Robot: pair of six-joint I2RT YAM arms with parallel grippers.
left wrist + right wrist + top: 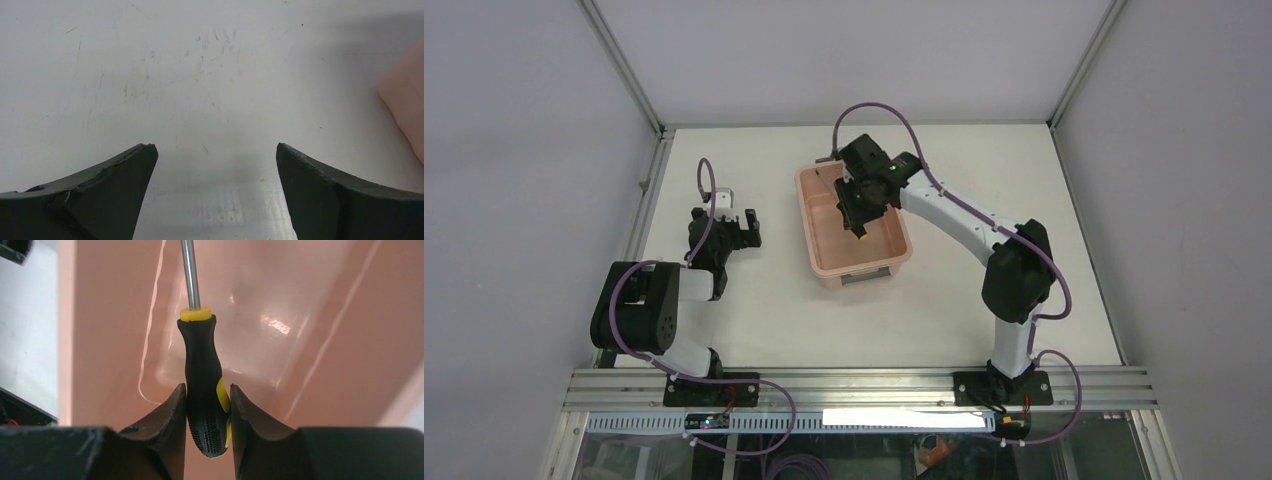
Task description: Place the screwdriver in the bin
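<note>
Right gripper: pinching the screwdriver by the lower part of its black-and-yellow handle, fingers pressing in from either side, jaws standing nearly together around it.
Screwdriver position: sticking straight out ahead of the fingertips, yellow collar and bare metal shaft pointing away from the gripper; tip running out of the wrist view, so not showing whether it is touching anything.
Bin: lying directly beneath and ahead of the right gripper, salmon floor and side walls filling the wrist view around the fingers.
Height: appearing to be hanging above the bin floor rather than resting on it, judging by the overhead view; clearance not being readable.
Left gripper: standing wide open with nothing between the fingers, hovering over the scuffed white table; pink corner of the bin peeking in off to the right of its fingers, apart from them.
Done so far: judging pickup and carry as finished, the screwdriver being held inside the bin's outline.
Left to do: spreading the right fingers to let the screwdriver drop, perhaps lowering a little first, then pulling clear.
Risk: possibly landing shaft-first and bouncing off a wall if let go from high.
Writing: showing no readable brand, label or lettering on handle, bin or fingers.
</note>
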